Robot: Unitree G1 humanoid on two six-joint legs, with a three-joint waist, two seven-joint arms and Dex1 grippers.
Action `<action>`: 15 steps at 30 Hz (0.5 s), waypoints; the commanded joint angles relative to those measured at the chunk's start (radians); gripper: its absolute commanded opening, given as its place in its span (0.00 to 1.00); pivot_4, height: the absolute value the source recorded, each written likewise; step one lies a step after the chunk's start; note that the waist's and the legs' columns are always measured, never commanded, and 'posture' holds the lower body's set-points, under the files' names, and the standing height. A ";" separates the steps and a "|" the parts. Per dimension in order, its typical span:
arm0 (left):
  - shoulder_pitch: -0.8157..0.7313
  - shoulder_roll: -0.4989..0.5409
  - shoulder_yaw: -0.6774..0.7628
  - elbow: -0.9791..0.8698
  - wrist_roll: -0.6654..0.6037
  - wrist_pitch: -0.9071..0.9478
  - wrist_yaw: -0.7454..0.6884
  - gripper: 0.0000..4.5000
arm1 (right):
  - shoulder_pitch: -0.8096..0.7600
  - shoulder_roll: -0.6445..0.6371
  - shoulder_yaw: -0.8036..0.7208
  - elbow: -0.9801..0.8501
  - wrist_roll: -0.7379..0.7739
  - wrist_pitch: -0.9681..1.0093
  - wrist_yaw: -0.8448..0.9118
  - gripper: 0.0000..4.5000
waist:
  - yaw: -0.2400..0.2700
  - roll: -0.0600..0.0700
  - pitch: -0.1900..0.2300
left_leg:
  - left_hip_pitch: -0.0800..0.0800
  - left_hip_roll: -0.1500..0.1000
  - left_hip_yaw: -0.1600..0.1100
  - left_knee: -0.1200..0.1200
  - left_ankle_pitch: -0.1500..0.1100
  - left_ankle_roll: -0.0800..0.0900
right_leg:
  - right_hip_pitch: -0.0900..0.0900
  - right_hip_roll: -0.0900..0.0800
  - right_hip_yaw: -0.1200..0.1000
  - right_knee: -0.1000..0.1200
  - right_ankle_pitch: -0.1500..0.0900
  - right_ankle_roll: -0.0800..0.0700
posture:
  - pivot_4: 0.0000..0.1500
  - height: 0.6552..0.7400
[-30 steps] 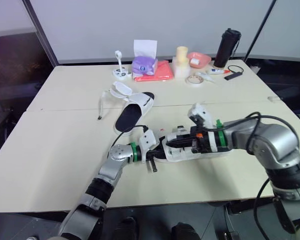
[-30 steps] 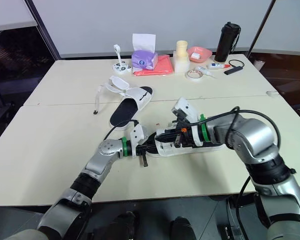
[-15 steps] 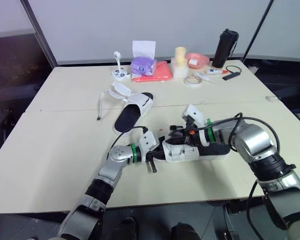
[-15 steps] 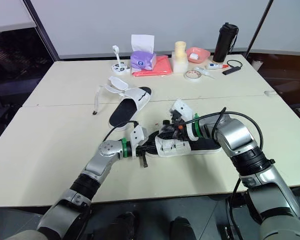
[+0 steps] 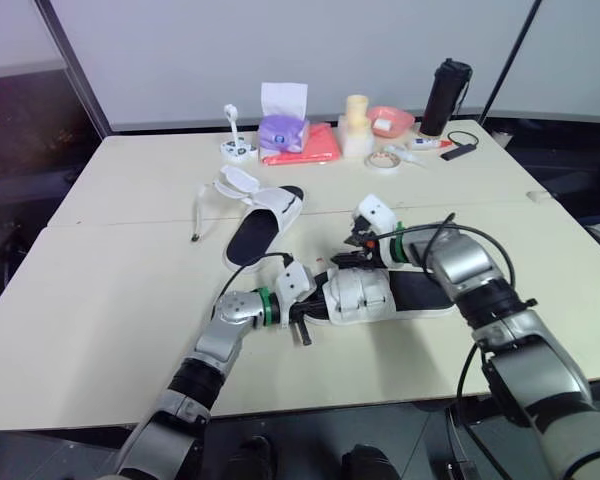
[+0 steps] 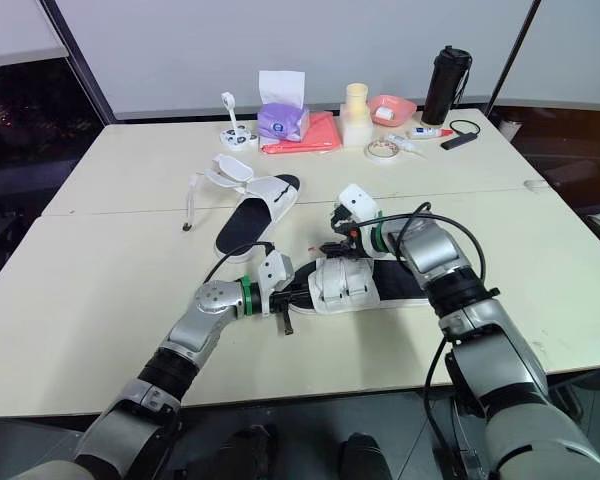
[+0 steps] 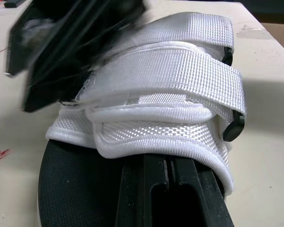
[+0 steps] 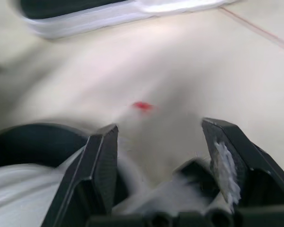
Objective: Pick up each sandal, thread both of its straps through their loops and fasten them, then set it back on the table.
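The near sandal point(image 5: 365, 297), black sole with white straps, lies on the table point(image 5: 110, 290) with both straps folded across its top point(image 7: 180, 75). My left gripper point(image 5: 305, 308) is shut, its fingers point(image 7: 154, 189) lying at the sandal's toe end under the front strap. On the sandal's far side, just above the straps, my right gripper point(image 5: 352, 258) is open and holds nothing, as the right wrist view point(image 8: 158, 132) confirms. A second sandal point(image 5: 265, 215) lies further back to the left, its straps loose and spread out.
Along the table's far edge stand a purple tissue box point(image 5: 285, 128), a red cloth point(image 5: 310, 145), a cream container point(image 5: 357, 125), a pink bowl point(image 5: 392, 120), a tape roll point(image 5: 384, 159) and a black bottle point(image 5: 445, 95). Bare tabletop lies on both sides.
My right gripper has opened, let go of the near sandal's strap and drawn back to its far side. The left gripper has stayed shut at the toe.
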 commanded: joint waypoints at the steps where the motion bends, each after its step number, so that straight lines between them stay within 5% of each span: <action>1: 0.025 0.000 -0.021 0.024 0.020 0.018 0.008 0.00 | -0.031 0.014 0.007 0.068 -0.083 -0.090 -0.029 0.66 | 0.001 0.000 0.000 | 0.000 0.000 0.000 0.000 0.000 0.000 | 0.000 0.000 0.000 0.000 0.000 0.000 | 1.00 1.00; 8: 0.023 0.003 -0.016 0.002 0.014 0.023 0.008 0.00 | -0.028 -0.078 -0.104 -0.102 -0.116 -0.131 -0.067 0.66 | 0.002 0.001 0.000 | -0.001 -0.001 -0.001 0.000 0.000 0.000 | -0.001 0.000 0.000 0.000 0.000 0.000 | 1.00 1.00; 15: 0.001 0.060 0.055 -0.179 -0.082 0.133 -0.017 0.00 | 0.248 -0.236 -0.231 -0.560 -0.120 -0.102 -0.080 0.66 | -0.008 0.001 0.001 | -0.005 0.000 0.000 -0.003 0.000 0.000 | -0.006 0.000 0.001 0.000 0.000 0.000 | 1.00 1.00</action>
